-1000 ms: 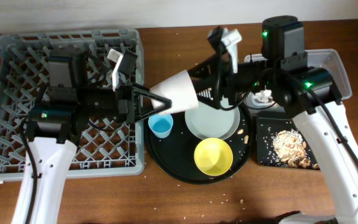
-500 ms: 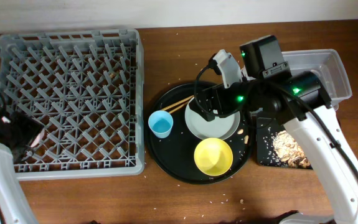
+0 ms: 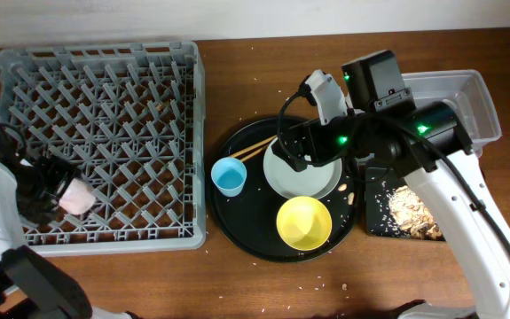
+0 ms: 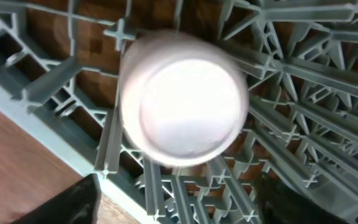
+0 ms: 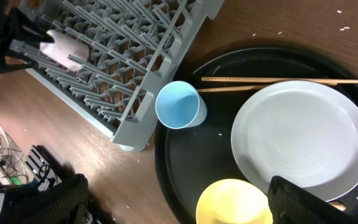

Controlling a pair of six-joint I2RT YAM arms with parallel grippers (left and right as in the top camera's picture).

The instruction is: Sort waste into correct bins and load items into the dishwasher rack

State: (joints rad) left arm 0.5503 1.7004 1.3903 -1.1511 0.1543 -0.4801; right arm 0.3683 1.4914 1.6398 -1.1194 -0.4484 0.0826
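- My left gripper point(image 4: 179, 196) hangs over the near-left corner of the dishwasher rack point(image 3: 104, 97). Its fingers are spread wide and, as far as I can see, neither touches anything.
- The pink cup point(image 4: 182, 102) lies just beyond the fingertips, among the pegs. In the right wrist view a rack bar crosses in front of it, so I judge it is resting in the rack, not carried.
- Handling, judged: the cup is light, stiff and smooth-walled. It will roll or tip between pegs if nudged. If it needs reseating, take it across the side wall near the rim, with gentle pressure.
- My right gripper point(image 5: 179, 199) is also spread apart and empty, above the round black tray point(image 5: 179, 162).
- On that tray are the plate point(image 5: 297, 143), blue cup point(image 5: 180, 104), yellow bowl point(image 5: 235, 202) and chopsticks point(image 5: 278, 80), lying just beside the plate.
- The plate lies flat, and looks glossy and breakable. The exposed rim is the only hold, and it may slide.
- The chopsticks are thin and light, so pinch both at mid-length.
- The blue cup stands upright, so grip it across the wall.
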